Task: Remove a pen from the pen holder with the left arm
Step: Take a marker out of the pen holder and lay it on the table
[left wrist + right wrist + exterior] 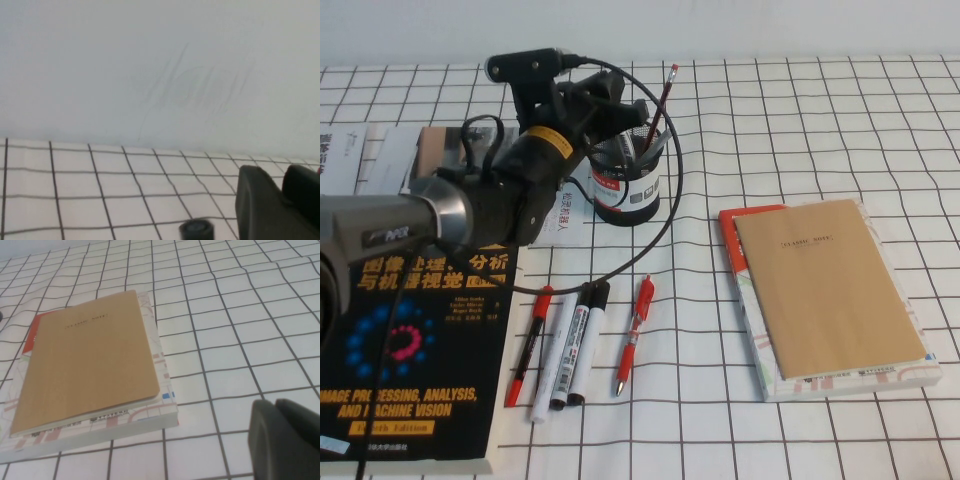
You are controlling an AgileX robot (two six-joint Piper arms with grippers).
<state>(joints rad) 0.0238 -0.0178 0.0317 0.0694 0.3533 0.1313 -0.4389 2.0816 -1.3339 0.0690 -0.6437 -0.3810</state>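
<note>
The pen (663, 100) leans in the holder (625, 190), top above the rim; we judge it light, stiff, slick, best pinched high on the shaft; the left gripper (642, 125) sits beside it, and we cannot tell how its jaws stand; the right gripper (282, 437), closed and empty, hangs near the books (90, 365).

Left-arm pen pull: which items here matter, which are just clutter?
Job: pen holder; pen standing in it; left gripper, at the holder's mouth.
Lying about: loose pens and markers on the table; black textbook; tan notebook; right gripper, fingers shut, over the table beside the notebook.
</note>
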